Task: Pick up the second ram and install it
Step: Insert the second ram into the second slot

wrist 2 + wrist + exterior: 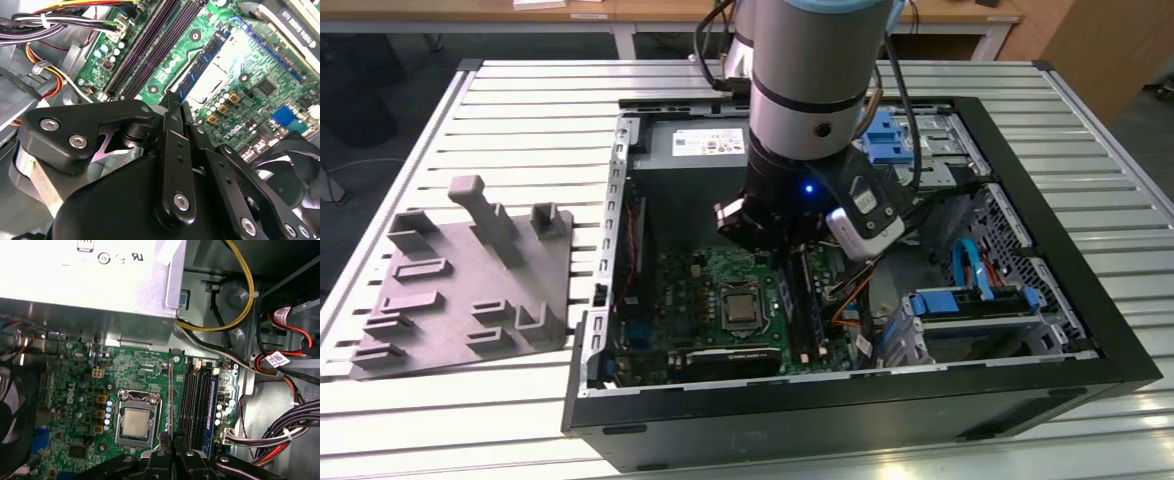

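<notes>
**A:** What stood around the arm?

**B:** In the exterior view, an open computer case (854,415) took up the middle and right of the frame, lying on a slatted table (520,100). A grey fixture plate (467,290) sat at the exterior view's left, close beside the case. The arm (807,80) filled the top centre, its wrist inside the case and hiding the upper part of the green motherboard (700,290).

**A:** What crowded the memory slots (192,400)?

**B:** In the first wrist view, bundles of black, white and red wires (285,430) ran just beside them. A yellow cable (246,295) looped near the silver power supply (90,290). A dark blue installed stick (212,405) was seated in the slot nearest the wires. The processor socket (136,421) lay on the slots' other side, with a black fan (12,410) beyond it.

**A:** And the second ram (172,400)?

**B:** The gripper (171,439) had its fingers pressed together on it, gripping one end. In the first wrist view it appeared edge-on, as a thin strip over the board between the socket and the slots. It was not in a slot. I could not tell how high it hung above the board. In the second wrist view the second ram (202,67) showed its flat side. That side was narrow and dark blue with pale label patches, and it reached out from the fingertips alongside the long dark slots.
</notes>
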`<act>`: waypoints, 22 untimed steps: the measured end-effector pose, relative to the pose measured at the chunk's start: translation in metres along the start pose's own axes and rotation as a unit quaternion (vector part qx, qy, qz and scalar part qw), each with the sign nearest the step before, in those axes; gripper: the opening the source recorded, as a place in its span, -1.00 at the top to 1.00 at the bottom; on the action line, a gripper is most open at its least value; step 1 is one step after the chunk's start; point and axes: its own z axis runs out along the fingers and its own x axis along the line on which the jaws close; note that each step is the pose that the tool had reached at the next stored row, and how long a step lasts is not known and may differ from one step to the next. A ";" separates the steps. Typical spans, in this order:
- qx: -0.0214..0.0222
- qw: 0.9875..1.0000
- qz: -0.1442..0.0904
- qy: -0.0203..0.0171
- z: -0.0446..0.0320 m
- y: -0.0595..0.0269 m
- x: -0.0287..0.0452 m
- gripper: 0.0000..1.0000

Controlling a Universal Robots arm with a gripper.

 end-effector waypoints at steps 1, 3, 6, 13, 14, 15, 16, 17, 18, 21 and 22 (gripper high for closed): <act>-0.003 1.000 0.003 0.000 0.0001 0.0000 0.0000 0.72; -0.008 1.000 0.011 -0.001 0.0007 0.0000 0.0000 0.72; -0.009 0.999 0.033 -0.002 0.0024 -0.0001 -0.0002 0.72; -0.001 0.999 0.035 -0.002 0.0083 -0.0009 -0.0057 0.72; -0.001 0.999 0.037 -0.002 0.0101 -0.0010 -0.0062 0.72; -0.001 0.999 0.040 -0.002 0.0118 -0.0011 -0.0062 0.72; -0.001 0.999 0.045 -0.002 0.0133 -0.0011 -0.0063 0.72; -0.001 0.999 0.049 -0.002 0.0150 -0.0012 -0.0063 0.72; -0.001 0.999 0.052 -0.002 0.0167 -0.0013 -0.0067 0.72; -0.001 0.999 0.053 -0.002 0.0212 -0.0019 -0.0113 0.72; -0.001 0.999 0.054 -0.002 0.0231 -0.0021 -0.0123 0.72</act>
